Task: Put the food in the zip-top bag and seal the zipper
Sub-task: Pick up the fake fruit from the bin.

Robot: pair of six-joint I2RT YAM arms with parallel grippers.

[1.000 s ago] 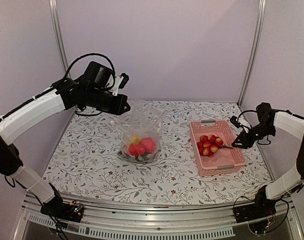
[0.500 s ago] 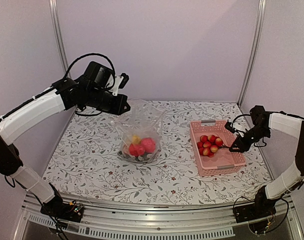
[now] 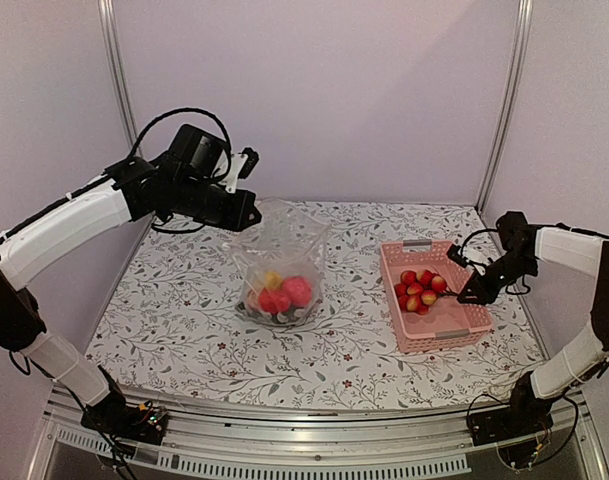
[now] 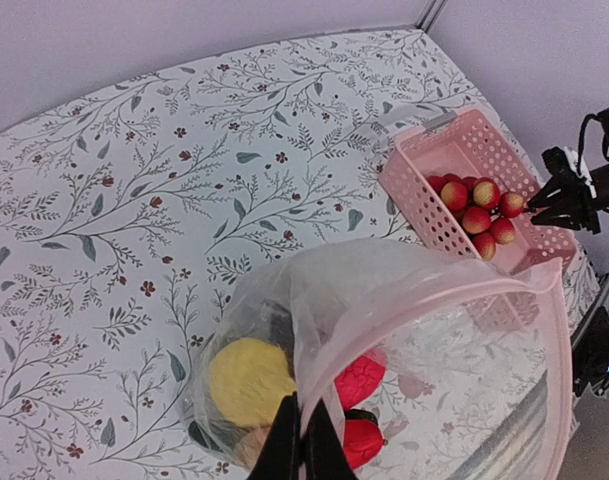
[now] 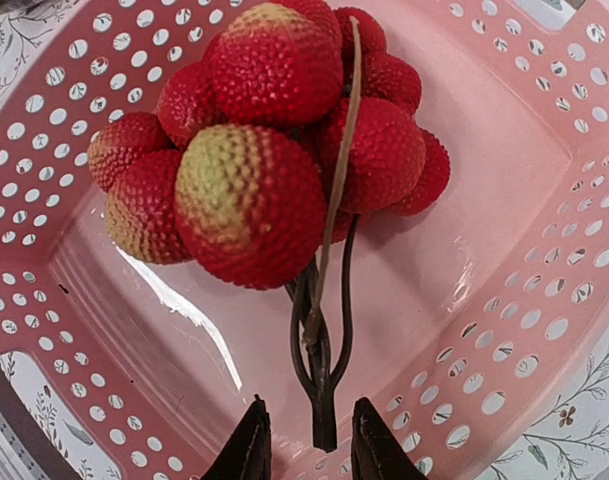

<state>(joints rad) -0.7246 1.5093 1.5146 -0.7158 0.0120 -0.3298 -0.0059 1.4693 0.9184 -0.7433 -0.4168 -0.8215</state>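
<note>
The clear zip-top bag (image 3: 281,262) stands on the table with its mouth held up. My left gripper (image 3: 246,213) is shut on the bag's mouth edge (image 4: 414,300). Inside lie a yellow piece (image 4: 249,380), red pieces (image 4: 359,380) and something dark. A bunch of small red fruits (image 3: 420,288) on a dark stem (image 5: 322,400) lies in the pink basket (image 3: 454,325). My right gripper (image 3: 464,295) is low in the basket. In the right wrist view the gripper (image 5: 306,420) is open, its fingertips either side of the stem's end with a small gap on each side.
The floral tablecloth (image 3: 174,320) covers the table. Metal frame posts (image 3: 114,60) stand at the back corners against pale walls. The basket's slotted walls (image 5: 544,300) closely surround my right fingertips.
My right gripper has moved left and down into the basket toward the stem, and its jaws have narrowed. The left arm and the bag have not moved.
</note>
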